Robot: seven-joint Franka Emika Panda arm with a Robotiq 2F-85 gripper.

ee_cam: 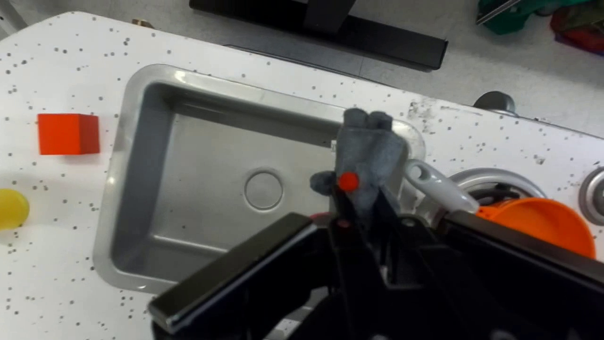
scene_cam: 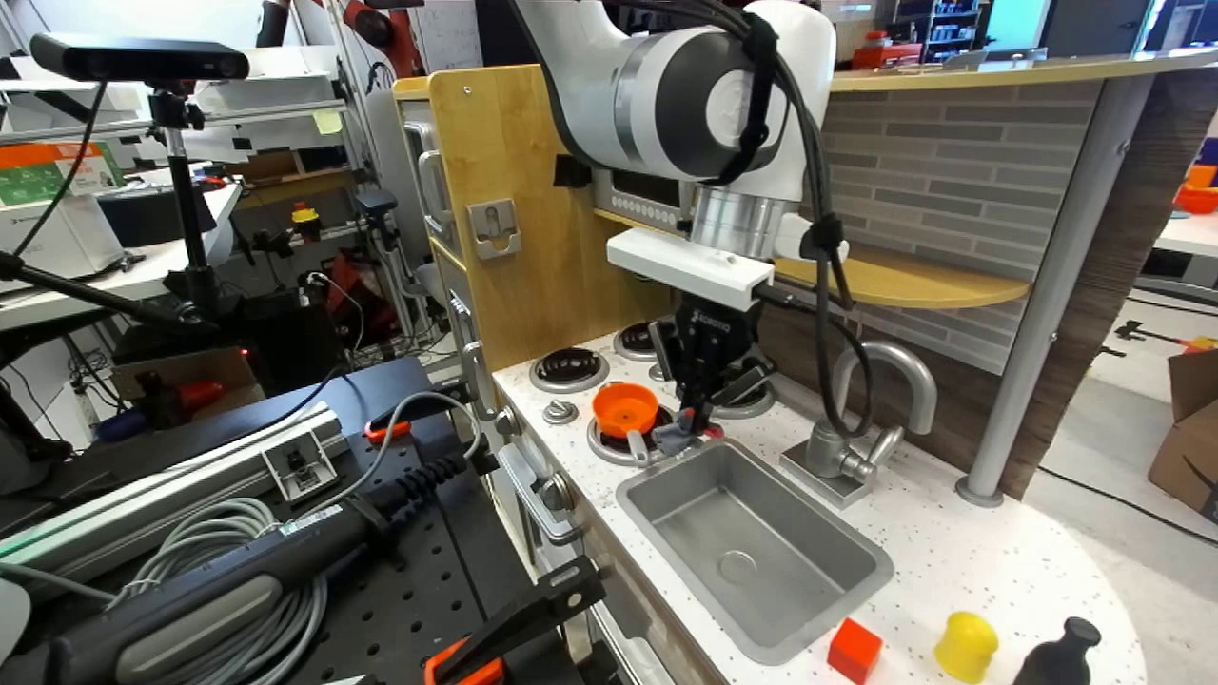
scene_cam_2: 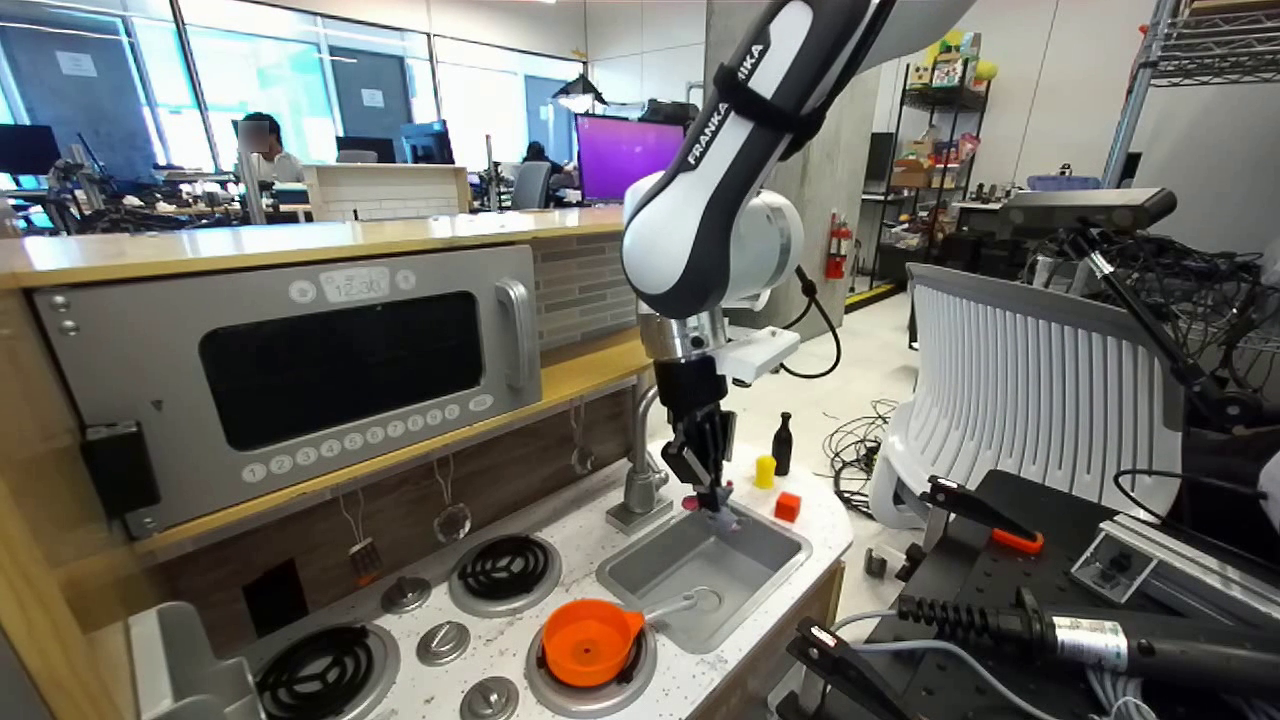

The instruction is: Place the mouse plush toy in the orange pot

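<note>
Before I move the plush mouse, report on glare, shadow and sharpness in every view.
Wrist view: bright glints on the sink rim, a faint shadow beside the red-orange block, the gripper so dark that some edges are lost; in an exterior view, washed-out windows and a shine on the wooden ledge; in both exterior views, the plush mouse is small and indistinct.

white-and-dark-grey jointed Franka arm, slanting down from 1 o'clock in an exterior view | silver cylindrical wrist, near upright | black two-fingered Robotiq gripper, pointing roughly to 6 o'clock in both exterior views | slim black fingers set close, narrow gap between, toward 12 o'clock in the wrist view
</note>
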